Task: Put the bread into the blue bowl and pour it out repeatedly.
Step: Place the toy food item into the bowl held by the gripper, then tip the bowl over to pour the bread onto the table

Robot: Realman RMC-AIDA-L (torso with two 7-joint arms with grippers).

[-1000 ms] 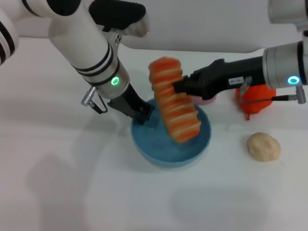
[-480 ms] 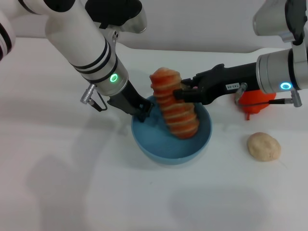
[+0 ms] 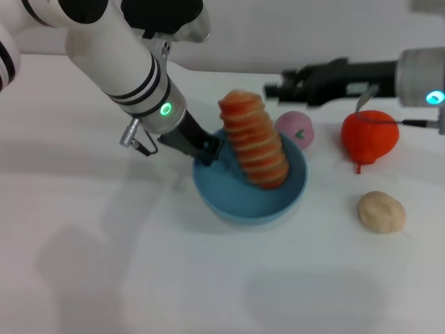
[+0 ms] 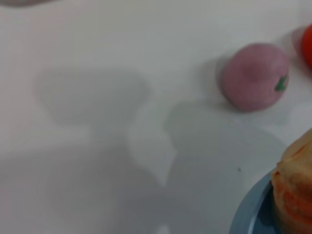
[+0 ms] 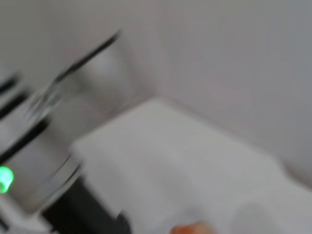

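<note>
The bread (image 3: 256, 142), a long loaf with an orange-and-cream striped top, stands tilted in the blue bowl (image 3: 240, 205), its upper end leaning out over the far left rim. My left gripper (image 3: 207, 152) is shut on the bowl's left rim. My right gripper (image 3: 272, 88) is open and empty, raised behind the bowl and clear of the bread. The left wrist view shows a bit of the bowl's rim (image 4: 248, 214) and the bread's end (image 4: 295, 195). The right wrist view is blurred.
A pink round fruit (image 3: 295, 129) lies just behind the bowl and also shows in the left wrist view (image 4: 254, 76). A red fruit (image 3: 369, 136) lies at the right. A small beige bun (image 3: 381, 211) lies right of the bowl.
My right gripper lowered the bread into the bowl, let it go and drew back and to the right. The left gripper kept its hold on the bowl's rim.
</note>
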